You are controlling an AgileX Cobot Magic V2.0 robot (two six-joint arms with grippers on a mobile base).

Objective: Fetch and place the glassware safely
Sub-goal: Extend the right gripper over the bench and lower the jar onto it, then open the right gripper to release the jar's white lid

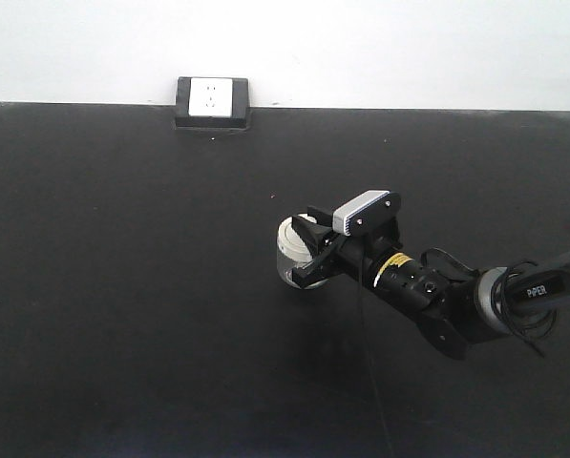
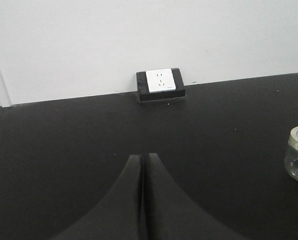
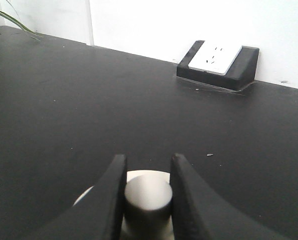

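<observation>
1. Left gripper (image 2: pixel 141 200): fingers pressed together, nothing between them, hovering over the black table (image 1: pixel 122 286).
2. Wall socket (image 1: pixel 211 101): at the table's far edge, against the white wall.
3. Glass jar (image 1: pixel 294 250): upright, right of table centre.
4. Right gripper (image 3: pixel 148 197): narrowly parted, fingers touching both sides of the lid knob (image 3: pixel 148 196).

Robot test bench, likely lab: bare black tabletop (image 1: pixel 122 315), plain white wall (image 1: pixel 361 48), socket (image 1: pixel 212 101) at tabletop's far edge.
</observation>
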